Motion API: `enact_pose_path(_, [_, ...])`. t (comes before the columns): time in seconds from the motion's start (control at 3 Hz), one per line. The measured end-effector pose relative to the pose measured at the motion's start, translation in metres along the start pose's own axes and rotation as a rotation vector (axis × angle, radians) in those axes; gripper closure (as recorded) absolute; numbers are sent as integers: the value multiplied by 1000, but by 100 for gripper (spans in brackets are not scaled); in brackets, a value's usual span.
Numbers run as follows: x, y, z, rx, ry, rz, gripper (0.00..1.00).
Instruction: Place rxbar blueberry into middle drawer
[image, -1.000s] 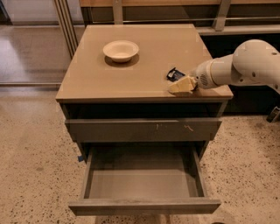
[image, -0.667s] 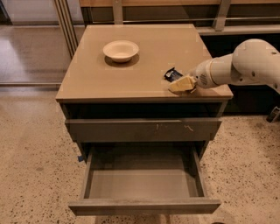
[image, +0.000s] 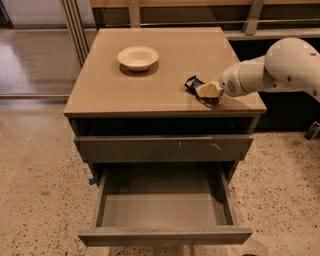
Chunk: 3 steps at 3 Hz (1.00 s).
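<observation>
The single camera looks down from the front on a low wooden cabinet (image: 150, 97) standing on a speckled floor (image: 35, 175).

The gripper (image: 209, 90) sits low over the right front part of the cabinet top, near the right edge. It comes in from the right on a thick white arm (image: 280, 67). Its pale yellow fingers (image: 210, 89) are closed on the snack bar (image: 192, 83). The dark blue wrapper sticks out to the left of the fingertips, and its free end is tipped up a little from the wood. The bar is on the cabinet top, not in any drawer.

A cream bowl (image: 138, 57) stands upright farther back and to the left on the same top, well apart from the gripper and the bar.

Under the top there is a dark open gap, and below that the upper drawer (image: 165, 148) is pushed in. Its front carries a few small pale scratch marks right of the middle.

Beneath it the middle drawer (image: 160, 211) is pulled far out toward the camera. Its flat grey floor is in full view, and its plain front panel runs along the bottom of the picture. The drawer lies below and in front of the gripper, well apart from the bar.
</observation>
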<state>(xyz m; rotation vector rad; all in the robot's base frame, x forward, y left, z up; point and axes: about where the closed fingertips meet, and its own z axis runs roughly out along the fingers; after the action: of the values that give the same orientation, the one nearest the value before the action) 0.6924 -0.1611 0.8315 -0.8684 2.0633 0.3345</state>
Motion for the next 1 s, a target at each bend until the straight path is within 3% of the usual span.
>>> enact_pose_path(0.67, [0,0,0,0,0,0,100])
enact_pose_path(1.0, [0,4,0,-18,-5,-32,100])
